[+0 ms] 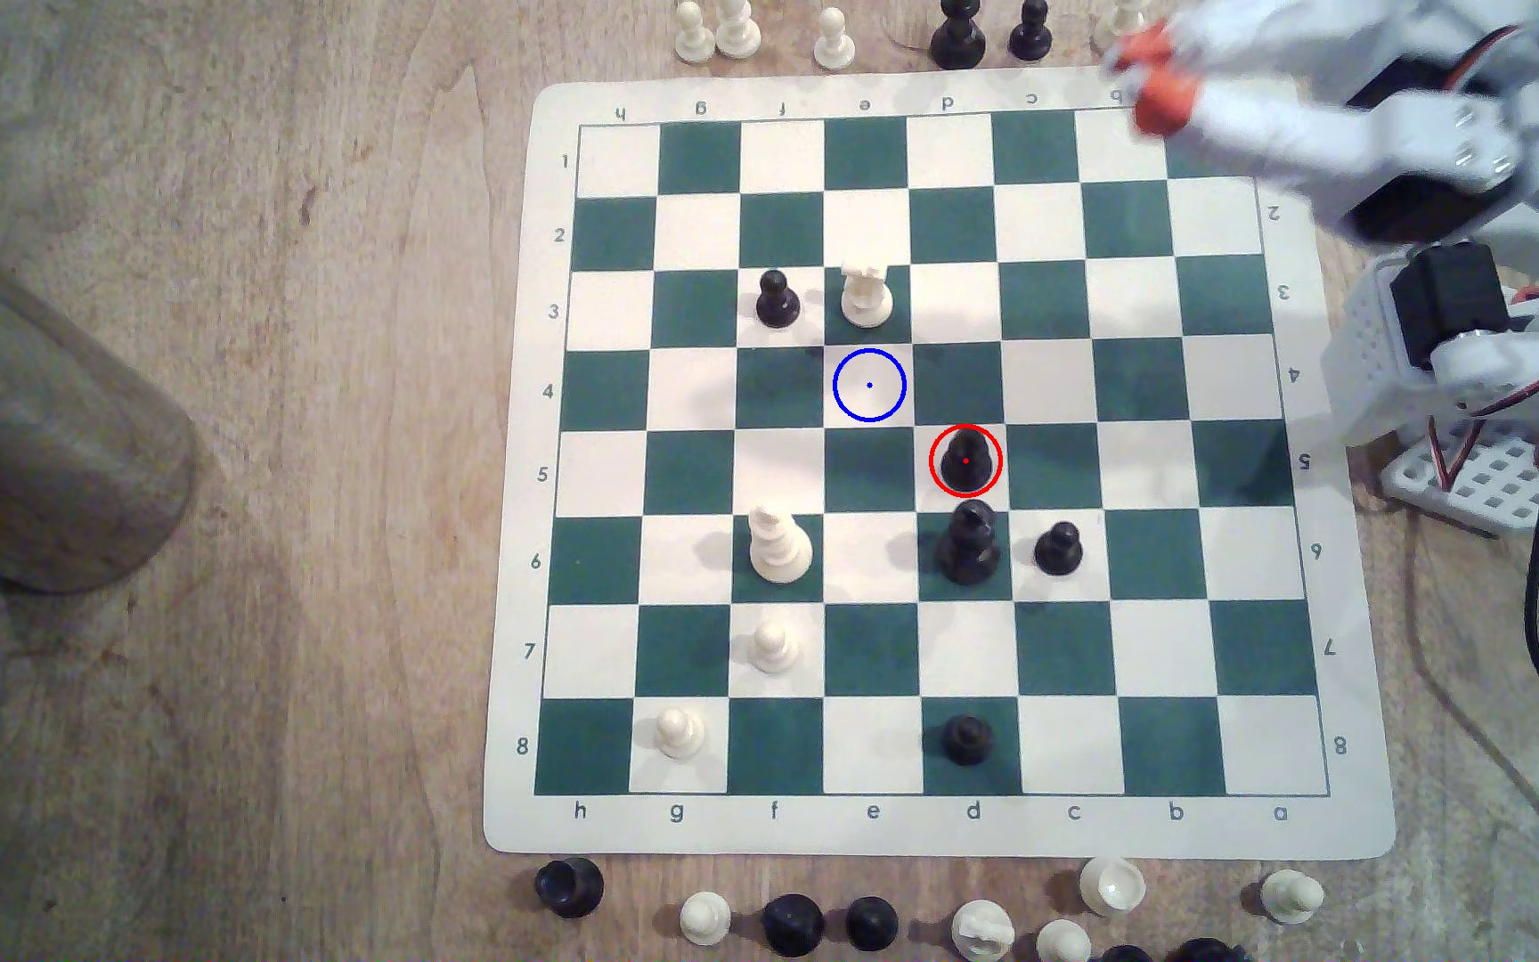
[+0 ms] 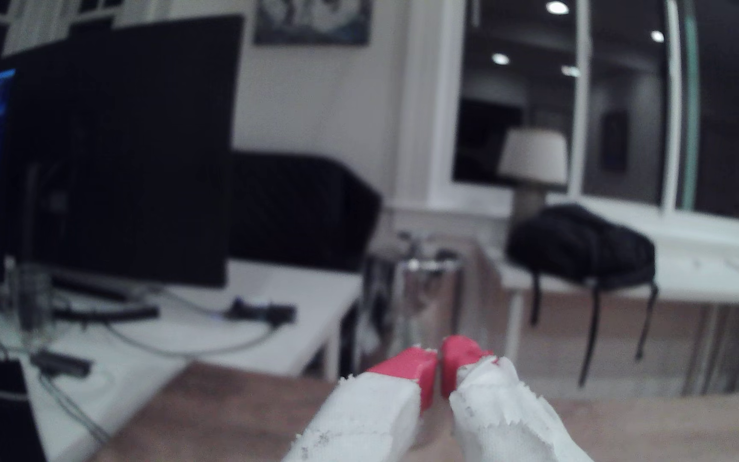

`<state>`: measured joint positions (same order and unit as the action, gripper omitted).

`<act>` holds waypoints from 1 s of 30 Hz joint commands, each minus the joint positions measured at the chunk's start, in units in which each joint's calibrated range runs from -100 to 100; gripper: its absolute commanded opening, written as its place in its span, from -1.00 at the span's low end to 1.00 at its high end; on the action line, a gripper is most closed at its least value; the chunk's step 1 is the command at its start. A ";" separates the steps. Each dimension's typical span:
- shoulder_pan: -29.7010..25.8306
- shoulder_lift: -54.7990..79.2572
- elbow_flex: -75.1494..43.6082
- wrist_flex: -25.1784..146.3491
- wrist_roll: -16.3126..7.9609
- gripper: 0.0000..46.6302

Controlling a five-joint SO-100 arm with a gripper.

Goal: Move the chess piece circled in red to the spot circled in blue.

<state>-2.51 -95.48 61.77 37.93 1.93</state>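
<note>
The chess piece (image 1: 966, 460), glossy black with a pointed tip, stands inside a red circle on a cream square in row 5 of the board (image 1: 923, 823). The spot (image 1: 869, 385) is a blue circle on a cream square, one square diagonally up and toward the exterior view's left of the piece. My gripper (image 1: 1150, 74), white with orange-red fingertips (image 2: 407, 368), hovers blurred over the board's far right corner in the exterior view, well away from the piece. In the wrist view its tips nearly touch with nothing between them, and the camera looks out over the room.
A taller black piece (image 1: 967, 546) and a black pawn (image 1: 1058, 548) stand just below the circled piece. A white rook (image 1: 866, 296) and a black pawn (image 1: 777, 298) stand above the spot. Captured pieces line both board edges. A metal cylinder (image 1: 26, 416) lies at the left.
</note>
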 commanded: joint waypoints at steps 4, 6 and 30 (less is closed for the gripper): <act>-2.69 11.52 -12.09 20.71 -2.88 -0.98; -3.79 15.59 -14.17 24.23 -3.96 -0.97; -3.79 51.84 -22.33 31.03 -14.65 -0.34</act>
<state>-6.64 -46.46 44.33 70.68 -12.04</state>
